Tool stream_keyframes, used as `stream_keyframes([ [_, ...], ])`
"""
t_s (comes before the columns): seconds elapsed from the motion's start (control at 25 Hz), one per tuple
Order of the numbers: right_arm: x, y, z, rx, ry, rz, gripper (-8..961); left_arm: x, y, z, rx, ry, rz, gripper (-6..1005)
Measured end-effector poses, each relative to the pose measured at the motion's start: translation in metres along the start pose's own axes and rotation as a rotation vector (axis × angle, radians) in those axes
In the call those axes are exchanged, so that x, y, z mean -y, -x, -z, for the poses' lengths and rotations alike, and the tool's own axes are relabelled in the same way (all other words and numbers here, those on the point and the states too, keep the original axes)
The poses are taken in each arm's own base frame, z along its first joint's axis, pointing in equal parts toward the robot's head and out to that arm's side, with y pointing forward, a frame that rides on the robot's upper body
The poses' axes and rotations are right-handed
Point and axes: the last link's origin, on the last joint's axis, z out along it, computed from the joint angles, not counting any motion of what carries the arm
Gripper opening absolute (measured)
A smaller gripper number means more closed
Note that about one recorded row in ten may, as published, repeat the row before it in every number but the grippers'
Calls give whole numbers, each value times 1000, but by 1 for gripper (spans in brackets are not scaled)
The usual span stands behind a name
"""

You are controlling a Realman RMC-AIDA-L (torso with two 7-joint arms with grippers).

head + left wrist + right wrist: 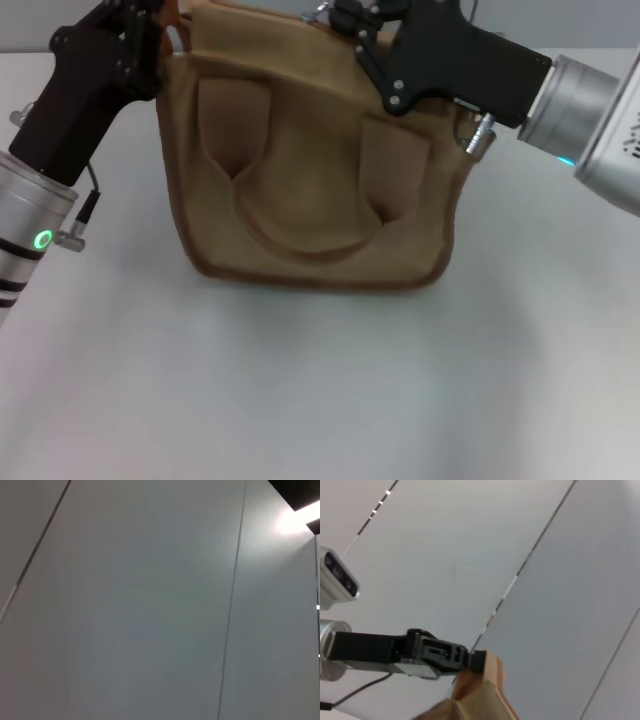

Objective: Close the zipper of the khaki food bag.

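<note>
The khaki food bag point(320, 180) stands on the table at the back centre, its near side and a looped handle point(300, 240) facing me. My left gripper point(160, 25) is at the bag's top left corner. In the right wrist view it point(476, 661) is closed on the tan end of the bag point(485, 695). My right gripper point(345, 15) is on the bag's top edge, right of centre, against the frame's upper border. The zipper line on the top panel is hidden from the head view. A small silver glint point(320, 12) shows beside the right gripper; I cannot tell if it is the pull.
The pale grey table point(320, 400) stretches in front of the bag. The left wrist view shows pale panels with thin seams point(230, 605). A white device point(337, 580) shows in the right wrist view beyond the left arm.
</note>
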Motion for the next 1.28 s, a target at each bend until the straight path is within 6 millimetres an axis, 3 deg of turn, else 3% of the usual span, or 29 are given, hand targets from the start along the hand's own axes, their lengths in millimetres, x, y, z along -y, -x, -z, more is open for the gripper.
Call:
stream_keyframes([
  [0.32,2,-8,30,-34,-75,-191,-4,7,-3,13,-3,-42,-11,91],
  [0.72,2,-18,65,-74,-178,-255,-5,11,-5,23,-4,-80,-18,109],
  [1.0,2,-20,77,-70,-219,-302,-6,12,-4,26,-3,-88,-18,121],
  [1.28,-4,-18,88,-22,-225,-452,127,10,0,34,26,-88,-22,134],
])
